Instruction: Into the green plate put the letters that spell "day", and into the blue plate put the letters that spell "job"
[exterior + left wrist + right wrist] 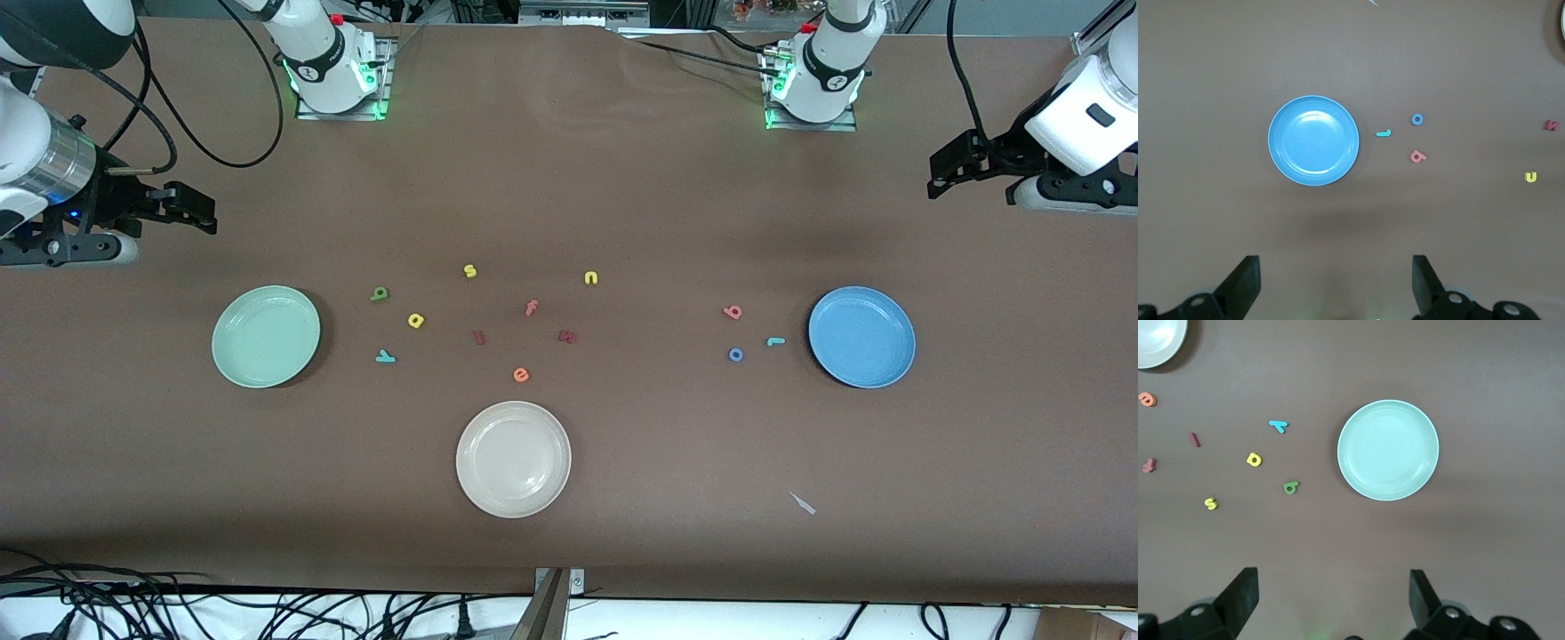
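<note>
Task status: no letter is sitting in a plate yet; all six placements are remaining.

The green plate is lying empty toward the right arm's end of the counter. Beside it, toward the counter's middle, are lying the olive d, yellow a and teal y.

The blue plate is lying empty toward the left arm's end, with the red-orange b, blue o and teal j beside it.

The left gripper and right gripper are hovering over bare counter near the ends, jaws released, grasping nothing.
</note>
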